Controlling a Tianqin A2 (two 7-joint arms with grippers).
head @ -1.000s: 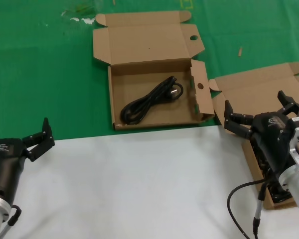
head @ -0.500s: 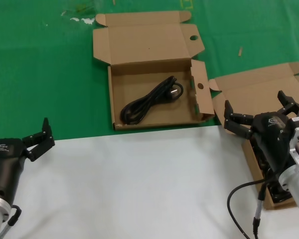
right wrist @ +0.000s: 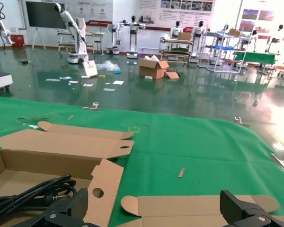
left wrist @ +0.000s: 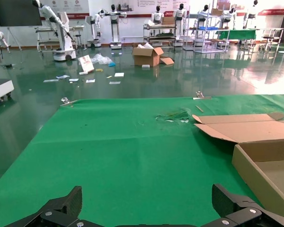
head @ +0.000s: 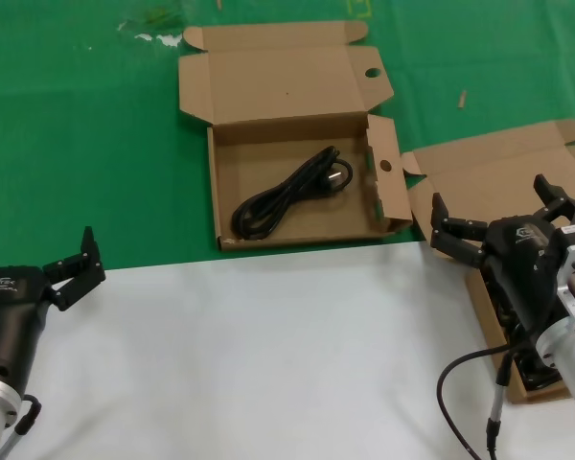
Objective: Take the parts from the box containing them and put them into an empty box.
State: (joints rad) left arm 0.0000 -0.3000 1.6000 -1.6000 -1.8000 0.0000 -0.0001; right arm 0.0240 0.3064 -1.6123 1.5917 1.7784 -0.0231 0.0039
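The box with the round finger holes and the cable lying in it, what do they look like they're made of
The box looks like plain brown corrugated cardboard, matte, with folded flaps and punched holes. The cable in it looks like black rubbery or plastic-sheathed cord with a slight sheen, loosely coiled; which of the two cannot be told.

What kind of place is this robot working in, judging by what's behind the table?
It looks like a robotics lab or factory test hall: other robot arms stand on mobile bases across a glossy green floor, with shelving racks and wall posters behind.
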